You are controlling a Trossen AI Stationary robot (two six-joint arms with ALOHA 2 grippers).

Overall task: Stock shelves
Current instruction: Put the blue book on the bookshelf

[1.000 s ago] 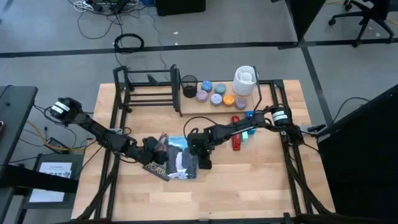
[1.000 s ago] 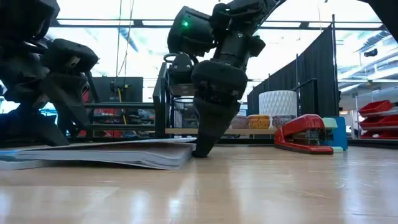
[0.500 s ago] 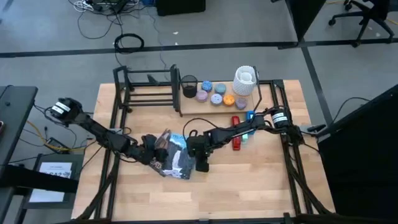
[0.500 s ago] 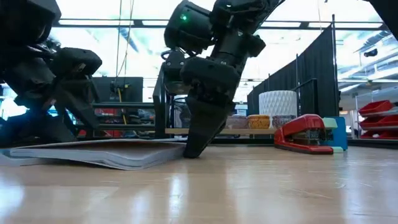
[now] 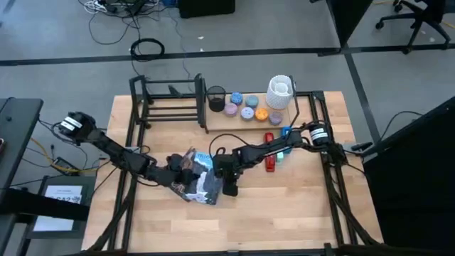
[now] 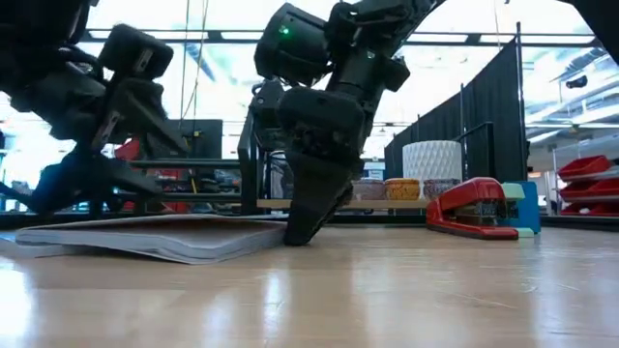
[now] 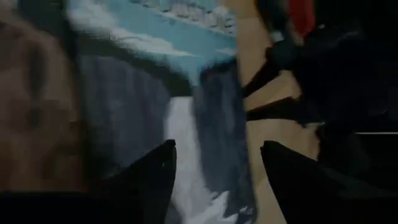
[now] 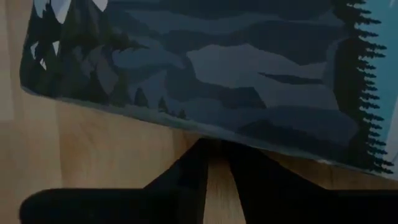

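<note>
A thin book (image 5: 197,179) with a printed landscape cover lies flat on the tabletop (image 5: 284,206), well apart from the shelves (image 5: 170,107) at the far edge, whose barred section is not yet stocked with it. The right claw (image 6: 302,227) is planted tip-down against the book's edge with its fingers slightly apart, seemingly to brace the book or pry it up. The left claw (image 7: 214,171) hovers just above the cover with its fingers spread, apparently ready to take the book once an edge is raised. A red stapler (image 6: 476,208), a white cup (image 5: 280,91) and small round tins (image 5: 247,107) are placed near the shelves' wooden board. Pale lettering on the cover is too blurred to be read, and no brand can be made out.
</note>
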